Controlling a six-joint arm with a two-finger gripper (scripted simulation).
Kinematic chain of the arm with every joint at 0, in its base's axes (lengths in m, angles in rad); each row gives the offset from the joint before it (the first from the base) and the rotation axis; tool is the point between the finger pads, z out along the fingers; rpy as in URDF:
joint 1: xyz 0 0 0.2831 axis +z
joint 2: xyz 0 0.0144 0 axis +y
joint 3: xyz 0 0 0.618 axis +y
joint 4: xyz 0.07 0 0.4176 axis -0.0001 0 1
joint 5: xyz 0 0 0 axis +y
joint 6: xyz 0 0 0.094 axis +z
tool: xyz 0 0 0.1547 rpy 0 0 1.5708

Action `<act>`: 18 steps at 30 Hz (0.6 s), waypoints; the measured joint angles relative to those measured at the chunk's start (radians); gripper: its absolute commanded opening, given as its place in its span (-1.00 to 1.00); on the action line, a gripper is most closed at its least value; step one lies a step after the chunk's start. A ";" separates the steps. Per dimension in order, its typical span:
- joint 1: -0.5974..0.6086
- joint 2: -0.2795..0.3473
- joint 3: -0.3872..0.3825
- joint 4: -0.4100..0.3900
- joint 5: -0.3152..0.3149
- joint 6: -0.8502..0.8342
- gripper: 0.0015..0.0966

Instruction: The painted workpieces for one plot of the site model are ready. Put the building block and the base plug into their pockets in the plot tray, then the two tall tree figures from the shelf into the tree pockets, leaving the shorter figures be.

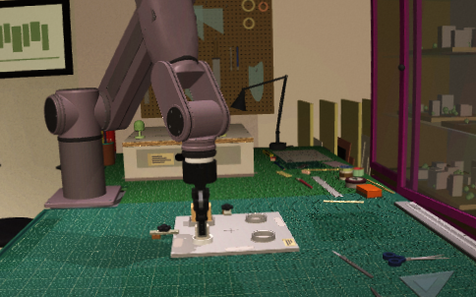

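Note:
The base plug, a pale round piece, sits at its pocket near the front left corner of the white plot tray. My gripper stands straight down over it, closed on the plug. Just behind the gripper the tan building block stands in its pocket on the tray. Two grey ring-shaped tree pockets lie on the tray's right half. On the shelf box at the back a green tree figure stands upright near the left end.
Behind the tray stand the arm's base, the shelf box and a desk lamp. A glass cabinet closes off the right side. Black-knobbed clamps sit at the tray's edges; scissors, a ruler and a set square lie front right.

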 measured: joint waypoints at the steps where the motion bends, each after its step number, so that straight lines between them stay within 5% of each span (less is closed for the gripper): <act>1: 0.000 0.000 0.000 0.000 0.000 0.000 -0.19; 7: 0.000 0.000 0.000 0.000 0.000 0.000 0.06; 18: 0.000 0.000 0.000 0.000 0.000 0.000 0.06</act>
